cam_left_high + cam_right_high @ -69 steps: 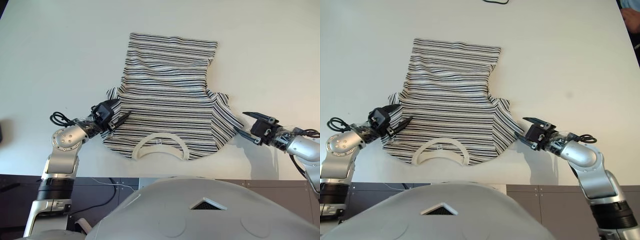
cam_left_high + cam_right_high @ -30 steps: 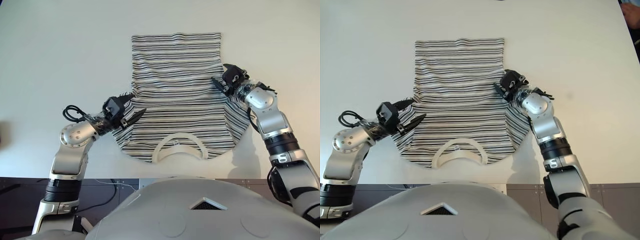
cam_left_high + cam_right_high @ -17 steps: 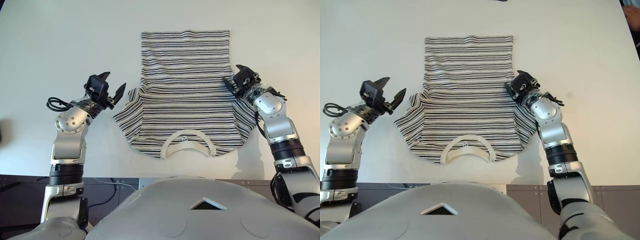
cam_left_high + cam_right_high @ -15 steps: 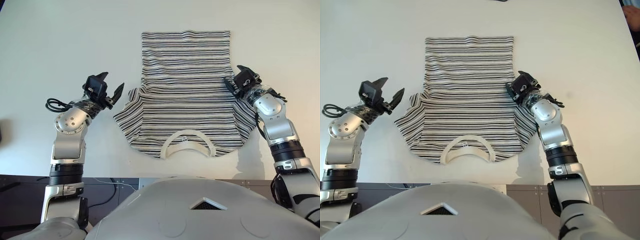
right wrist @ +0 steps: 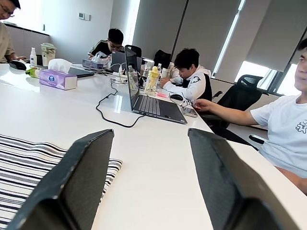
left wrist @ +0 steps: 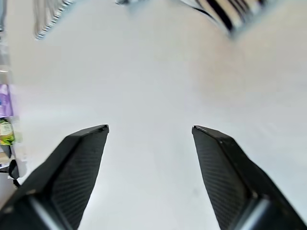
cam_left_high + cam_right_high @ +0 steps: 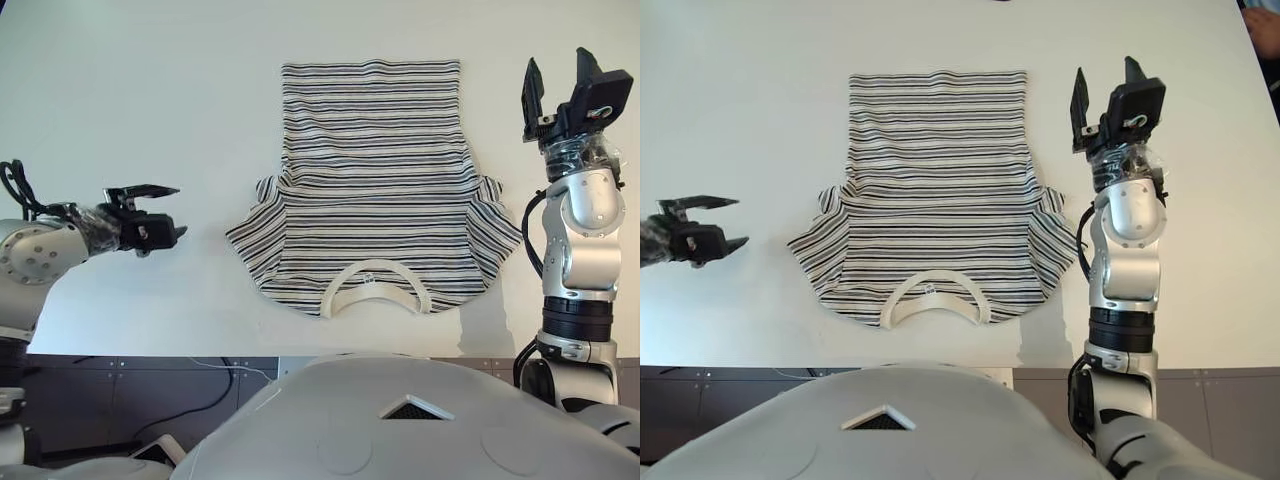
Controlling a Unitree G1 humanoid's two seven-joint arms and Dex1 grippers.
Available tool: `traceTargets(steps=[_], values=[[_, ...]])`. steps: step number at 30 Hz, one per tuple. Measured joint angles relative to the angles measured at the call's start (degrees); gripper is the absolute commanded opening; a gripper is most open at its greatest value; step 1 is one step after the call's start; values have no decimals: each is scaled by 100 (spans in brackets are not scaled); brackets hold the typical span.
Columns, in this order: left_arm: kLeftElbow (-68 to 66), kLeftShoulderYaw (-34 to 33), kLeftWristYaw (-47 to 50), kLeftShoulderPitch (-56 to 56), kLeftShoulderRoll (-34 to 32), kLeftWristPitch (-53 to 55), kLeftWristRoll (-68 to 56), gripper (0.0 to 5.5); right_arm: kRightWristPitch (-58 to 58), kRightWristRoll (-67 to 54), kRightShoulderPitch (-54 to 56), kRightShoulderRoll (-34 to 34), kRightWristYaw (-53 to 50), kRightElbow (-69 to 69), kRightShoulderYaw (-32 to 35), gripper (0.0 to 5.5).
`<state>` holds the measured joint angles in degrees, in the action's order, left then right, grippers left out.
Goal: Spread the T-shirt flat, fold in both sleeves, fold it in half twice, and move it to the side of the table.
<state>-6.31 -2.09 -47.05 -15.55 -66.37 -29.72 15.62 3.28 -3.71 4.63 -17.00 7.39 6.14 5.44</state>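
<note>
Both arms are backing off the T-shirt (image 7: 370, 180) right now. Half a second ago the right gripper (image 7: 557, 68) was sitting at the shirt's right edge by the armpit. Now it's lifting well above the table (image 7: 150, 100), off to the shirt's right, fingers (image 5: 72, 191) pointing away from me and standing wide apart with nothing between them. The left gripper (image 7: 178, 210) was just beside the left sleeve (image 7: 264, 192). Now it's swinging out over bare table, well apart from the cloth, fingers (image 6: 76, 167) also spread and empty.

Shirt itself isn't moving between those two looks. It's lying mid-table, collar (image 7: 375, 290) nearest me, hem (image 7: 372, 68) farthest. The body is looking a lot flatter than a couple of seconds back, when the far end was bunched and skewed.

I'm reading this as the spread step wrapping up, with both grippers releasing and clearing out. No fold has been made yet.

One thing is bugging me. Both sleeves are still rumpled. The left one and the right sleeve (image 7: 490, 195) are showing as short crumpled flaps against the body instead of lying out flat. Probably good enough to fold in, but I'm expecting to need a careful pinch on each sleeve edge, without catching the body layer underneath.
</note>
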Motion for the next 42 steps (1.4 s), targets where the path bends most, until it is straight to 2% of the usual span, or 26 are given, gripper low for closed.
traceTargets(steps=[6,15,19,28,30,34,42], values=[[600,168,26,-532,-99,-666,56,346,-87,146,9,12,-112,-309,78,286],[-24,561,2181,78,927,-1247,1448,346,-194,333,7,124,-199,-406,41,286],[-64,643,2690,31,991,-1287,1680,346,-193,354,7,126,-197,-416,25,286],[-46,805,3299,-179,1025,-1077,1965,204,-192,395,-132,224,-240,-422,31,286],[-22,839,3448,-239,1058,-984,2076,152,-191,395,-121,224,-231,-450,61,286],[-70,960,3717,-285,1081,-906,2207,88,-191,401,-118,224,-226,-465,65,286],[-97,945,4253,-302,1106,-679,2348,12,-191,401,-113,224,-214,-518,68,286]])
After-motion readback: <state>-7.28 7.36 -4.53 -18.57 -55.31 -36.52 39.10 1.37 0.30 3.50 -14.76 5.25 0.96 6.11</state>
